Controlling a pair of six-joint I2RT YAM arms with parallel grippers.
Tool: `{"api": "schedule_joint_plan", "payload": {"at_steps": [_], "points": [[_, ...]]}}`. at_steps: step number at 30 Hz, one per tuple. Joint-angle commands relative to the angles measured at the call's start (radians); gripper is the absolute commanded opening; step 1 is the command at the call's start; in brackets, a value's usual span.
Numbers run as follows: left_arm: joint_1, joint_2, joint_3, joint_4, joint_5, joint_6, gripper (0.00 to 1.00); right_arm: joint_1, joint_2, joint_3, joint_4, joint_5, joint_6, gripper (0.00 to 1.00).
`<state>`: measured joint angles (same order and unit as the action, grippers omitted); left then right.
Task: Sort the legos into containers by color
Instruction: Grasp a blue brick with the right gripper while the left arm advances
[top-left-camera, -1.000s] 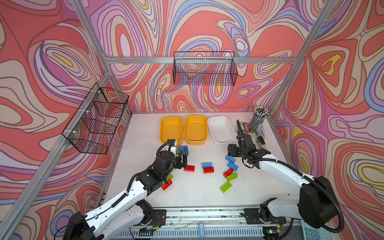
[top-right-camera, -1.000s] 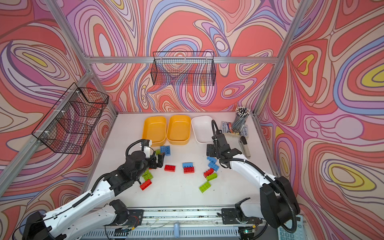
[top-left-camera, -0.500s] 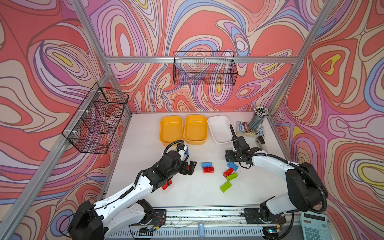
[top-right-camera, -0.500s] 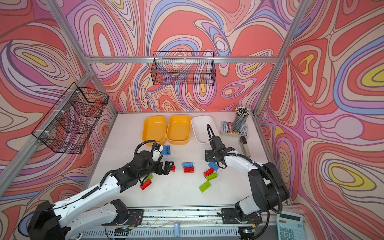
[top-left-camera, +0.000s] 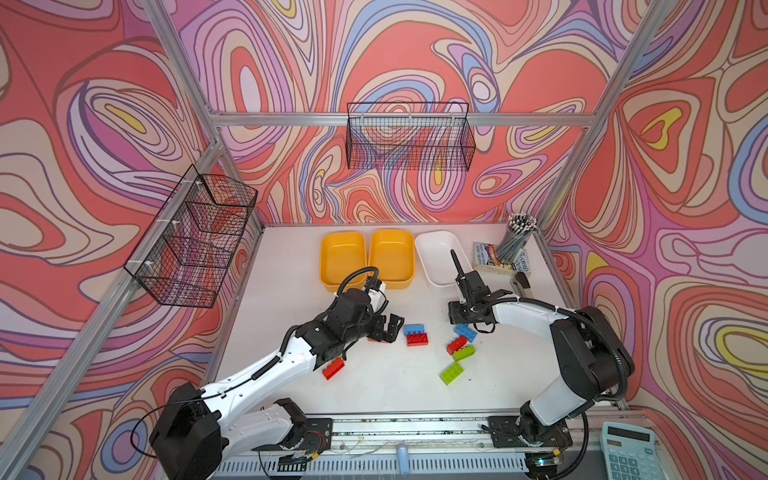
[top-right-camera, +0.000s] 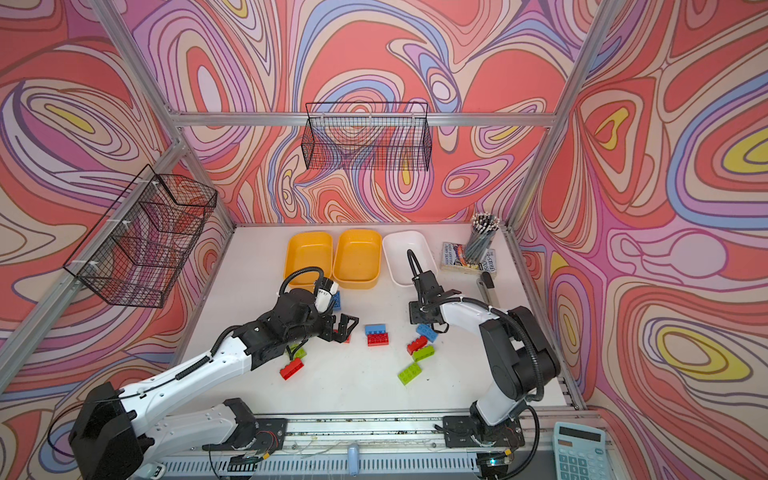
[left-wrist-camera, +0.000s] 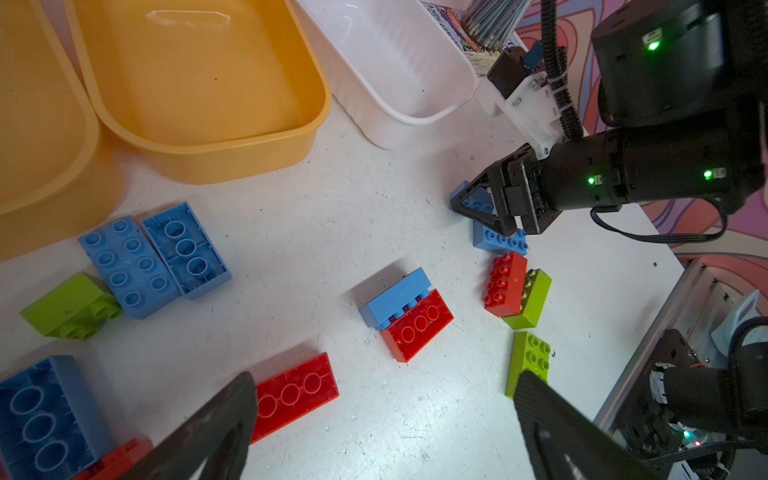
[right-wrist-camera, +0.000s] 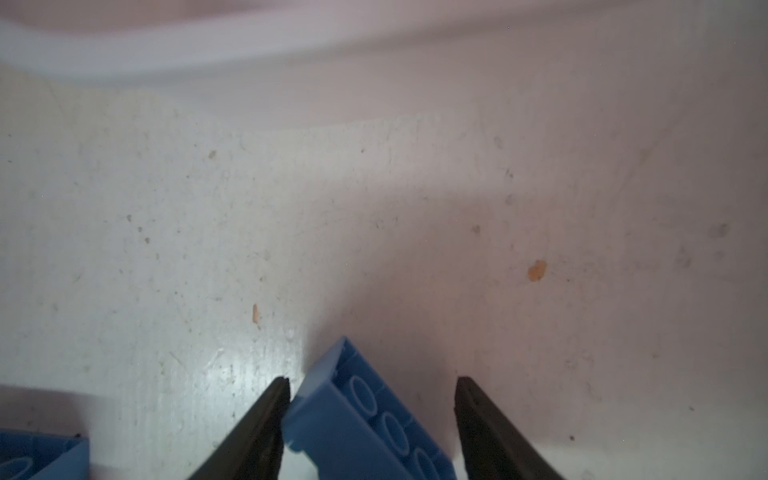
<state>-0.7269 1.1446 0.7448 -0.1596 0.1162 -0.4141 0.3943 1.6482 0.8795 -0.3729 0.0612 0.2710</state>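
Observation:
Red, blue and green legos lie scattered on the white table, among them a joined blue and red pair (top-left-camera: 417, 334) in the middle. My left gripper (top-left-camera: 388, 328) hovers open just left of that pair, over an upturned red brick (left-wrist-camera: 295, 390). My right gripper (top-left-camera: 457, 316) is down at the table with its jaws astride a tilted blue brick (right-wrist-camera: 374, 419). One finger (right-wrist-camera: 266, 415) touches the brick and the other stands apart. Two yellow containers (top-left-camera: 343, 257) (top-left-camera: 392, 257) and a white one (top-left-camera: 436, 257) stand empty at the back.
More bricks lie close by: blue (top-left-camera: 464, 331), red (top-left-camera: 456, 344), green (top-left-camera: 452, 372) and green (top-left-camera: 333, 368). A pencil cup (top-left-camera: 513, 241) on a book stands at the back right. Wire baskets (top-left-camera: 409, 141) hang on the walls. A calculator (top-left-camera: 629, 453) lies at the front right.
My right gripper came down and left onto a blue brick and its jaws narrowed around it. My left arm swung right toward the middle bricks, still open.

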Motion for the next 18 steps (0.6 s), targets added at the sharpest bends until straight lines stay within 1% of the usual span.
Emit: {"api": "schedule_joint_plan", "payload": {"at_steps": [1,5,12,18], "points": [[-0.003,0.024,0.044,-0.077,-0.003,0.011,1.00,0.005,0.028,0.028,-0.010,-0.001,-0.007,0.59],[-0.003,0.038,0.079,-0.138,-0.033,0.006,1.00,0.005,0.040,0.038,-0.023,-0.001,-0.003,0.52],[-0.003,0.045,0.159,-0.259,-0.141,-0.008,1.00,0.005,0.035,0.049,-0.047,0.018,0.007,0.37],[-0.003,0.057,0.201,-0.308,-0.170,-0.012,1.00,0.006,-0.004,0.073,-0.075,0.032,0.020,0.29]]}}
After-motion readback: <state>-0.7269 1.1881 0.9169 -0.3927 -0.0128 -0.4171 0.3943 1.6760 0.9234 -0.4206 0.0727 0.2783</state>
